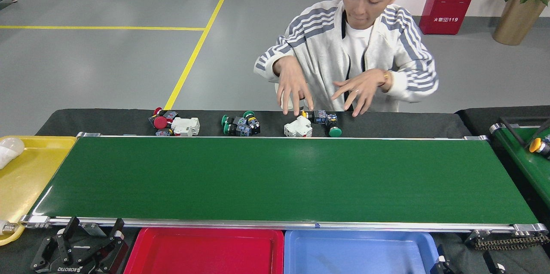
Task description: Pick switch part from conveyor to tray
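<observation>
Fingers of left gripper (88,246) spread, empty, beside red tray (206,250); right gripper (468,263) fingers' state unclear.

Left claw (88,239) hovers above the table, fingers spread apart.

Matt green conveyor (275,179) w/ shiny alu rails; glossy plastic trays (206,250)

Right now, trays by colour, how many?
Yellow tray: 1
Red tray: 1
Blue tray: 1
Total: 3
</observation>
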Robot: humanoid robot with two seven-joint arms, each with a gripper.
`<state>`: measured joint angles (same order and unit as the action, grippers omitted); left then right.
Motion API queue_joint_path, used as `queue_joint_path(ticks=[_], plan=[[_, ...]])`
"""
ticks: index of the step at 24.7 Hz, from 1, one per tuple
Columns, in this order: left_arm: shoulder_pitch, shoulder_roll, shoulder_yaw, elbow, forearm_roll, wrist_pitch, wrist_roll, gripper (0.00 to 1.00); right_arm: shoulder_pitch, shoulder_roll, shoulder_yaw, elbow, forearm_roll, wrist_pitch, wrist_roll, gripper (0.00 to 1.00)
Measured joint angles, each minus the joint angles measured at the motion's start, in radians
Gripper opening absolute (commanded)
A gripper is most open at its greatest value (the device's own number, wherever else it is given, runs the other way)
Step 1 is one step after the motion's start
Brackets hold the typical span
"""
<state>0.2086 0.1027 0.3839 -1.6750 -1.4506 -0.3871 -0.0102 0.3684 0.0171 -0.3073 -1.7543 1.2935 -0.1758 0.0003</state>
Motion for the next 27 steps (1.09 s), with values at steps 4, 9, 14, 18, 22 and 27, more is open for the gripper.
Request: queue_joint_path(ticks=[4, 9, 14, 18, 22, 27], plan=[[0.000, 0.000, 0.000, 0.000, 0.000, -0.001, 0.000, 1.00, 0.000, 0.000, 0.000, 0.000, 0.000, 0.000, 0.000, 0.96], [0.000, 0.000, 0.000, 0.000, 0.000, -0.001, 0.000, 1.00, -0.004, -0.011, -0.008, 0.000, 0.000, 0.001, -0.001, 0.96], [0.000, 0.000, 0.000, 0.000, 0.000, -0.002, 0.000, 1.00, -0.006, -0.015, -0.011, 0.000, -0.001, 0.004, -0.014, 0.96], [0.000, 0.000, 0.001, 0.001, 0.000, -0.002, 0.000, 1.00, -0.025, -0.015, -0.011, 0.000, -0.001, 0.004, -0.021, 0.96], [0.000, 0.000, 0.002, 0.000, 0.000, -0.002, 0.000, 1.00, -0.027, -0.015, -0.011, 0.000, -0.001, 0.004, -0.026, 0.96], [0.000, 0.000, 0.003, 0.001, 0.001, -0.004, 0.000, 1.00, -0.038, -0.015, -0.011, 0.000, -0.001, 0.004, -0.004, 0.96]])
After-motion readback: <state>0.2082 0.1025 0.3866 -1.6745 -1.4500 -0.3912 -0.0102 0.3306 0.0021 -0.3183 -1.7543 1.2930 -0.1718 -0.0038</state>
